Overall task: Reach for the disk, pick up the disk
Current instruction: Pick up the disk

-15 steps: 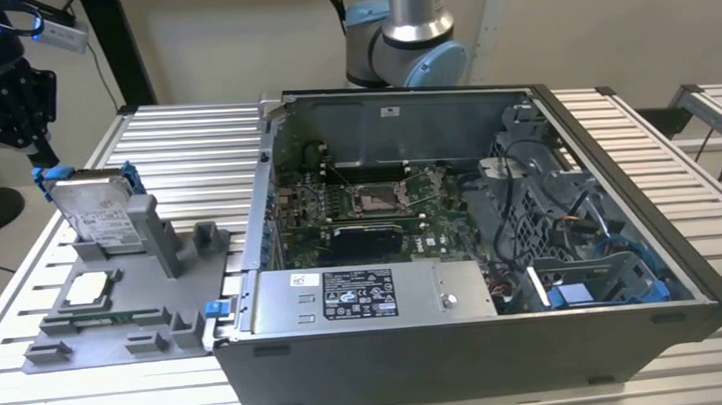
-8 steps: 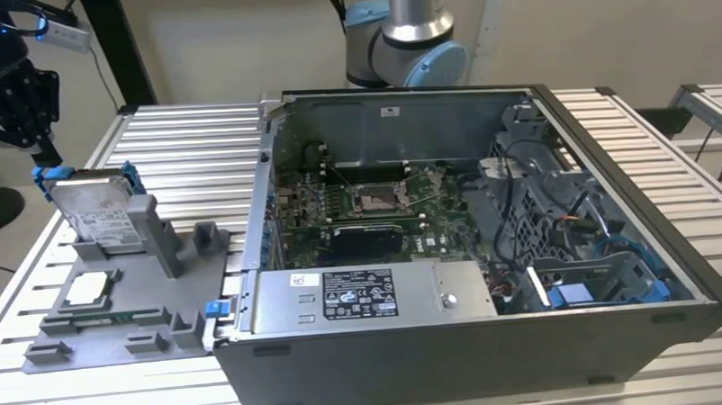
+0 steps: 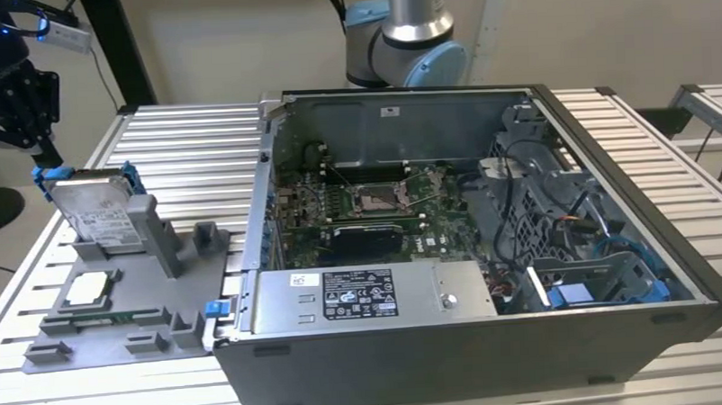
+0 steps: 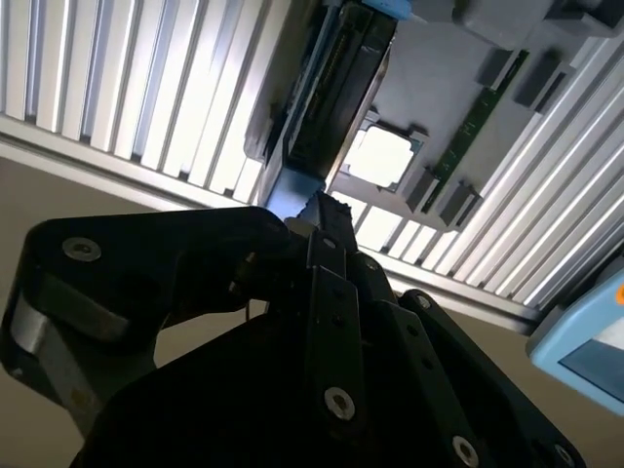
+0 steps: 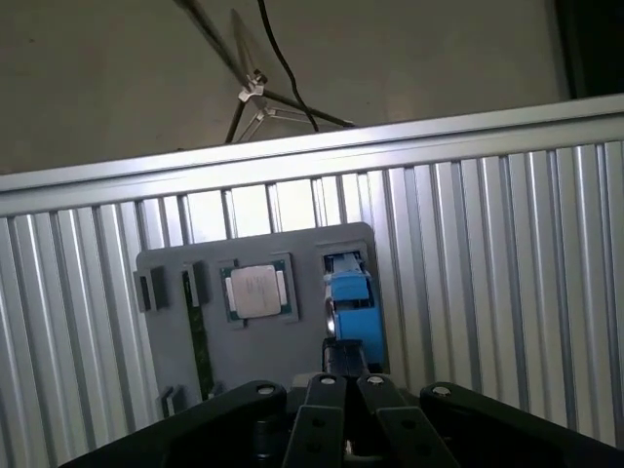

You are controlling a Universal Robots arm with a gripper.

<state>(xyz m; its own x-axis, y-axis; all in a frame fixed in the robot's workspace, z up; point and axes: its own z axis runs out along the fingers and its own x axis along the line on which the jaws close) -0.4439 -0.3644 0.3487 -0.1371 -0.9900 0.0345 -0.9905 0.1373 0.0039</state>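
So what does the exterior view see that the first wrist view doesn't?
Exterior view adds: the open grey metal computer case with a green circuit board, the arm's silver and blue joint, and the white-labelled face of the flat silver-grey, blue-framed disk. First wrist view adds: the tan floor, a black cable and a metal stand's legs. Both share: the disk upright in the grey plastic holder, the small square silver chip, the ribbed metal table and the black gripper at the disk's top.
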